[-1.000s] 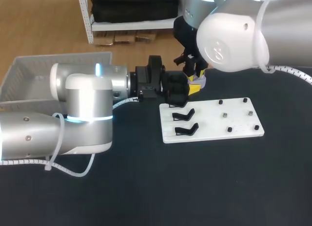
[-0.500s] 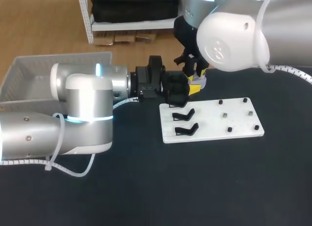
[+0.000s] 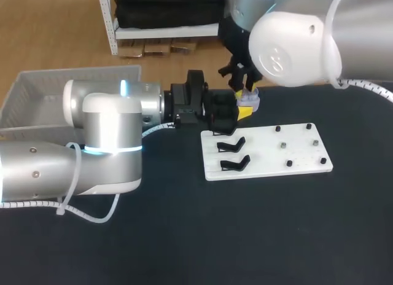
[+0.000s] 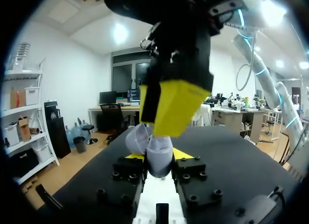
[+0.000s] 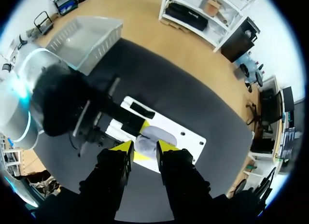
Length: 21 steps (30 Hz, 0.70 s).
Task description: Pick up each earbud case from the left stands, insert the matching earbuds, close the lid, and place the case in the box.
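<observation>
The left pincer (image 4: 158,162) grasps the earbud case (image 3: 249,99) from two sides. The case is pale lilac, smooth and rounded like a pebble, and its lid seems tilted open. The left arm (image 3: 104,128) lies stretched flat from 9 o'clock. The right pincer (image 5: 145,149) hangs straight down over the case, on the right arm (image 3: 295,39) from 1 o'clock. Clenched or released, I cannot tell. At 5 o'clock from the case, a flat white board (image 3: 295,156) lies on the dark table (image 3: 307,223), with black curved stands (image 3: 233,164) and small pegs (image 3: 288,164).
</observation>
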Tool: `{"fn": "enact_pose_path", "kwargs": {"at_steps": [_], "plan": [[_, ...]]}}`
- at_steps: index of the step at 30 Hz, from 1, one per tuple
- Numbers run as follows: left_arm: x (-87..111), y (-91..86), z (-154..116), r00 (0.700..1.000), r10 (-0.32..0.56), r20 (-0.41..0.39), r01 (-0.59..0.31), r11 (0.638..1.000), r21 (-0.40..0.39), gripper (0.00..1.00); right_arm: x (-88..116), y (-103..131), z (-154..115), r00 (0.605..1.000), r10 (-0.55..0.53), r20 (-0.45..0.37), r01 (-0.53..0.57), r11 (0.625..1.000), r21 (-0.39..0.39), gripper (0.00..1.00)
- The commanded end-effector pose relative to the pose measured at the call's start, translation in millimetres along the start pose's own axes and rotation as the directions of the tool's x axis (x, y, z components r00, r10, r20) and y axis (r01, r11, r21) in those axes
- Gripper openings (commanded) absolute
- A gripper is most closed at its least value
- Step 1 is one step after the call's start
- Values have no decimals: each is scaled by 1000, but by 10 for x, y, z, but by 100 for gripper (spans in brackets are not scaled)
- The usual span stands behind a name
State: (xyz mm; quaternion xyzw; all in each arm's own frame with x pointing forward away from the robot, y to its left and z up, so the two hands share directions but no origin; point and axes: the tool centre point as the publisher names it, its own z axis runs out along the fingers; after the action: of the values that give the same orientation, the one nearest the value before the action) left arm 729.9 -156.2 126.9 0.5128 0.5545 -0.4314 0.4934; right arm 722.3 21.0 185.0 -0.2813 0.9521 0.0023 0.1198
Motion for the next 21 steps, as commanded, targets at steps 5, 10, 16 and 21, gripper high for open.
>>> {"fn": "enact_pose_path", "kwargs": {"at_steps": [5, 10, 16, 21], "plan": [[13, -26, -5, 1000, 5, 8, -4, 1000, -9, 0, -185, -193, -147, 996, 47, 74, -47, 999, -1, 31], [13, -26, -5, 1000, 5, 8, -4, 1000, -9, 0, -380, -400, 25, 992, 95, 81, -95, 996, -3, 29], [13, -26, -5, 1000, 5, 8, -4, 1000, -9, 0, -491, -564, 236, 987, 150, 62, -149, 989, -23, 29], [13, -26, -5, 1000, 5, 8, -4, 1000, -9, 0, -385, -527, 361, 987, 157, 19, -156, 987, -31, 29]]}}
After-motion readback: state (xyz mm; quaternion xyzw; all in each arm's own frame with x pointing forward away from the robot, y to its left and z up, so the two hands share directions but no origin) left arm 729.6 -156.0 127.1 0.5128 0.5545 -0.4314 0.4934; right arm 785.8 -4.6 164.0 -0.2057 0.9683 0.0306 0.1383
